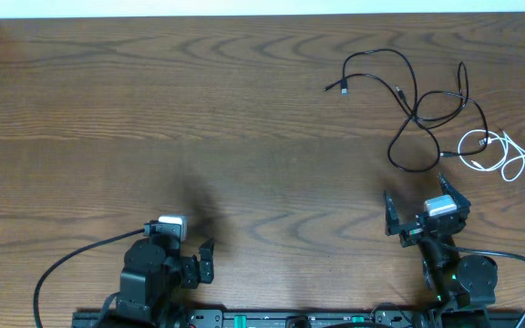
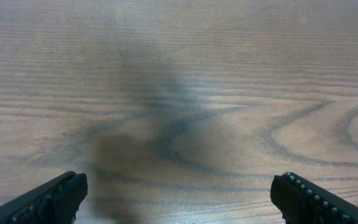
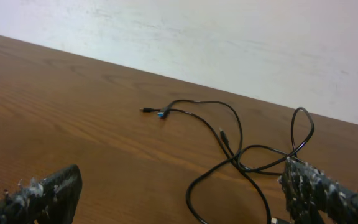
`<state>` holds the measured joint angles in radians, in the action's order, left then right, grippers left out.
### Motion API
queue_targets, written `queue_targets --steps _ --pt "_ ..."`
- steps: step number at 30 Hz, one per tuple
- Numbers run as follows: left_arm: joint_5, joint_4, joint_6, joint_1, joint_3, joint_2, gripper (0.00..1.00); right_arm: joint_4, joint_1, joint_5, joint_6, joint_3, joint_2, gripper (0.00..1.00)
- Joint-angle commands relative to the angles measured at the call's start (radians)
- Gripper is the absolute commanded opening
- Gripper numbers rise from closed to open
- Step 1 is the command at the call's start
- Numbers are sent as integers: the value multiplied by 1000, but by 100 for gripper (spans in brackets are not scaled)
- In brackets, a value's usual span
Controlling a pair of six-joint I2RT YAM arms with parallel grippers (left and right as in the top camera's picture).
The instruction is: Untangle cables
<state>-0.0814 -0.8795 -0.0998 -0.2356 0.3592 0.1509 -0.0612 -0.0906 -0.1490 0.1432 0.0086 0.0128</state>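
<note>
The cables lie in a loose tangle at the far right of the table: thin black cords (image 1: 416, 111) looped over each other, and a thin white cord (image 1: 504, 150) coiled at their right end. My right gripper (image 1: 425, 208) is open just in front of them and touches nothing. In the right wrist view the black cords (image 3: 229, 143) curl between and beyond the spread fingers (image 3: 322, 193), and two small plug ends (image 3: 154, 112) lie farther out. My left gripper (image 1: 179, 244) is open at the near left, with only bare wood between its fingers (image 2: 48, 199).
The wooden table (image 1: 153, 109) stretches bare to the left and the middle. A pale wall (image 3: 229, 43) rises behind its far edge. Thick black arm wires (image 1: 71, 260) trail by both bases at the front edge.
</note>
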Motion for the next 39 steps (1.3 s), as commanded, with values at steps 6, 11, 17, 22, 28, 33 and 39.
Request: queue_targets --steps 6,11,17,22,28,33,39 --pt "-14 5 10 3 -59 -150 100 -2 6 0 11 -3 -3 99" --pt "-14 123 10 4 -61 -150 100 -2 6 0 11 -3 -3 99" --pt "-16 400 10 3 -61 -150 100 -2 6 0 11 -3 -3 99" --pt "-23 561 10 3 -61 -150 100 -2 5 0 11 -3 -3 99" --pt "-24 621 10 3 -61 -150 99 -2 6 0 11 -3 -3 99" --pt "-23 640 10 3 -62 -150 100 -2 6 0 11 -3 -3 99" --pt "-23 773 10 3 -93 -150 100 -2 5 0 11 -3 -3 99"
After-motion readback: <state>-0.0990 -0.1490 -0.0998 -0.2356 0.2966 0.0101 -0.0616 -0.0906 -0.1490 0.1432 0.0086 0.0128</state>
